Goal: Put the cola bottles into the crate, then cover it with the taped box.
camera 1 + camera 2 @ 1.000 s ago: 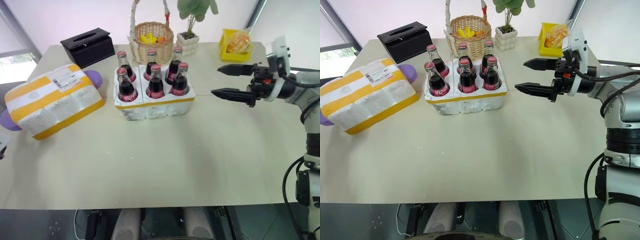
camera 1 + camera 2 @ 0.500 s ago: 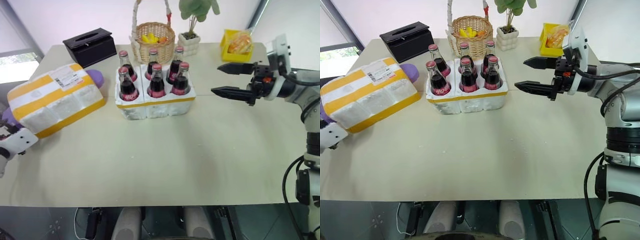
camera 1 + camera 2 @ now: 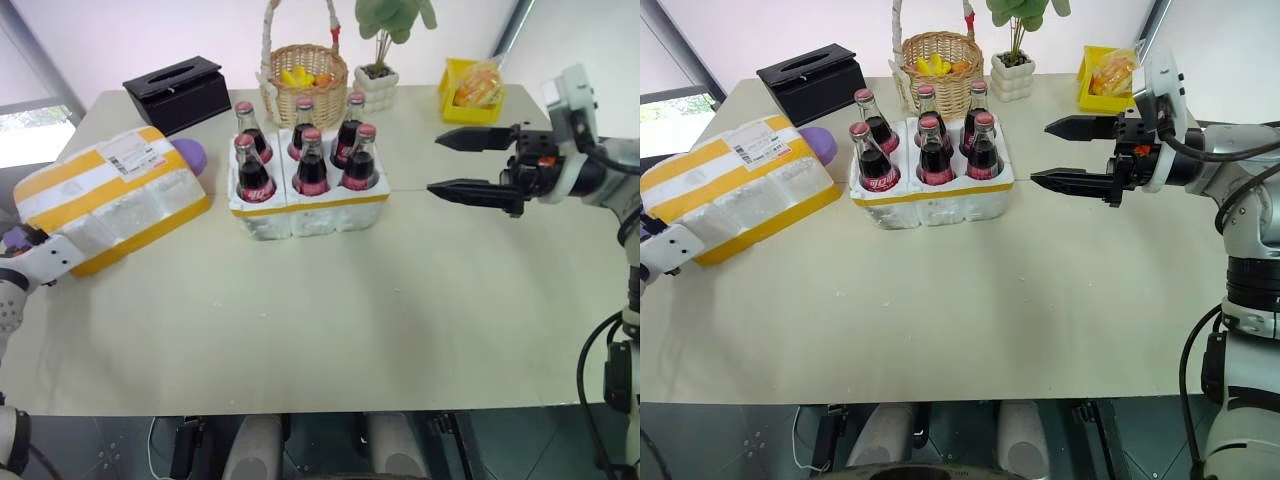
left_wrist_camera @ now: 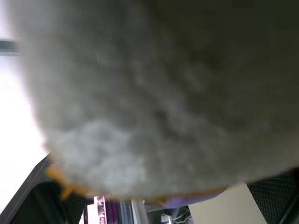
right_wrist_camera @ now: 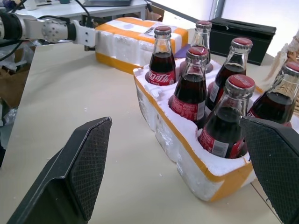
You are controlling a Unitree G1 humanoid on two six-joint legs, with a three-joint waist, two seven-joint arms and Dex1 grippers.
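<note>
Six cola bottles (image 3: 312,165) with red labels and caps stand in the wells of the crate (image 3: 320,213), a low white foam tray with a yellow strip, at the table's middle back. The taped box (image 3: 110,200), white foam with yellow bands and a label, lies tilted at the left. My left gripper (image 4: 152,198) is open at the box's near left end, its fingers (image 4: 28,198) spread wide with the foam close between them. My right gripper (image 3: 434,165) hovers open to the right of the crate, pointing at it, with nothing between its fingers.
Along the back edge stand a black tissue box (image 3: 175,92), a wicker basket (image 3: 305,80), a potted plant (image 3: 378,85) and a yellow tray with a snack bag (image 3: 472,90). A purple object (image 3: 190,152) lies under the taped box's far end.
My left arm has come into view at the lower left and moved forward to the taped box's near end. The right gripper has stayed open beside the crate.
</note>
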